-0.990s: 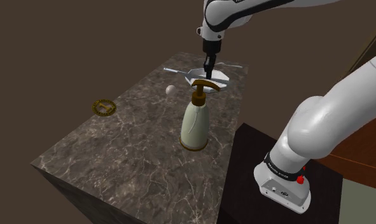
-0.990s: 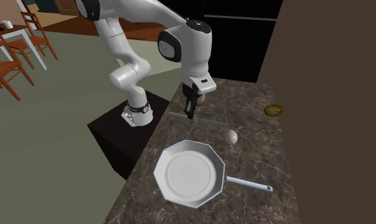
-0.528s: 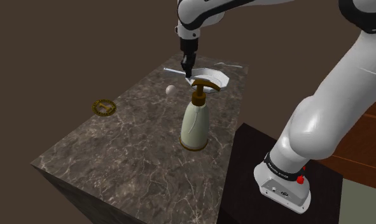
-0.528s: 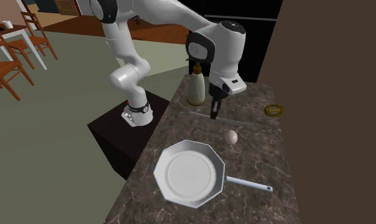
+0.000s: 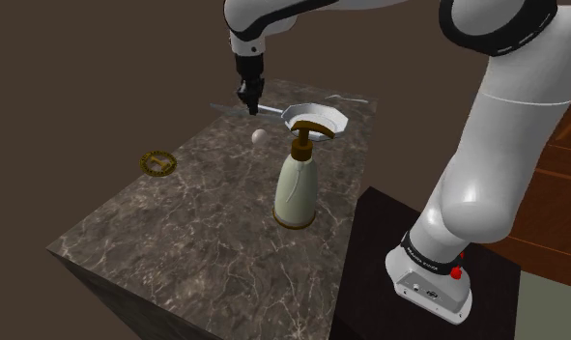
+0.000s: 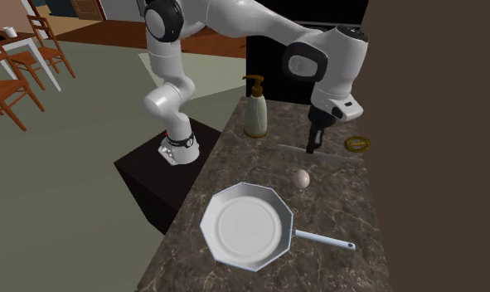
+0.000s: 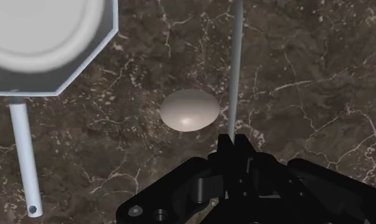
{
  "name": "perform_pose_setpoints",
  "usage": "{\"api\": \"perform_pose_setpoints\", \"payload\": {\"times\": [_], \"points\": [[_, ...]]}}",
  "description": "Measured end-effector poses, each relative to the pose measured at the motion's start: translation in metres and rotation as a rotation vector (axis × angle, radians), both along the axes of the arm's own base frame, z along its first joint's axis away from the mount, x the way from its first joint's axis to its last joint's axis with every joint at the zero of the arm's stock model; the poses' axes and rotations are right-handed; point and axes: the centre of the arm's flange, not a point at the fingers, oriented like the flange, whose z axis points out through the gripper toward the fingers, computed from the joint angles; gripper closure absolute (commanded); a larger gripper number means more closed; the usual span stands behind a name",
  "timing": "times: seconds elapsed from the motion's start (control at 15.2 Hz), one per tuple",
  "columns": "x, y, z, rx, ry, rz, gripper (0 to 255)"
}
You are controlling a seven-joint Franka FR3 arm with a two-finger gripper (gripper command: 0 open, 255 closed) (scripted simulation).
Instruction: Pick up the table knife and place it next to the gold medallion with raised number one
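The table knife (image 5: 225,106) is a thin grey blade held level above the dark marble counter (image 5: 206,222), with my black gripper (image 5: 246,104) shut on its middle. In the second exterior view the knife (image 6: 342,157) hangs under the gripper (image 6: 312,150), between the egg (image 6: 302,177) and the gold medallion (image 6: 359,143). The medallion (image 5: 157,162) lies flat near the counter's edge on the shoulder view's left, apart from the knife. In the wrist view the blade (image 7: 236,63) runs straight out from the closed fingers (image 7: 234,145), just beside the egg (image 7: 189,109).
A cream soap dispenser (image 5: 299,179) with a gold pump stands mid-counter. A white octagonal pan (image 6: 247,226) with a long handle (image 6: 326,241) lies at the counter's end past the egg (image 5: 261,137). My stand (image 5: 418,280) sits beside the counter.
The gripper has carried the knife toward the shoulder view's left, to just beside the egg, closer to the medallion. Nothing else moved.
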Motion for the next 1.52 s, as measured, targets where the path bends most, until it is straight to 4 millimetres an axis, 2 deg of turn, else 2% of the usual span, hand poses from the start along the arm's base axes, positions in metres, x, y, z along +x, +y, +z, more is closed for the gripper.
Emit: {"api": "perform_pose_setpoints", "payload": {"times": [0.66, 0.79, 1.52], "points": [[0.105, 0.08, -0.002, -0.003, 0.008, -0.001, 255], [0.114, 0.088, -0.008, -0.004, 0.011, -0.003, 255], [0.118, 0.088, -0.067, -0.005, 0.011, -0.005, 255]]}}
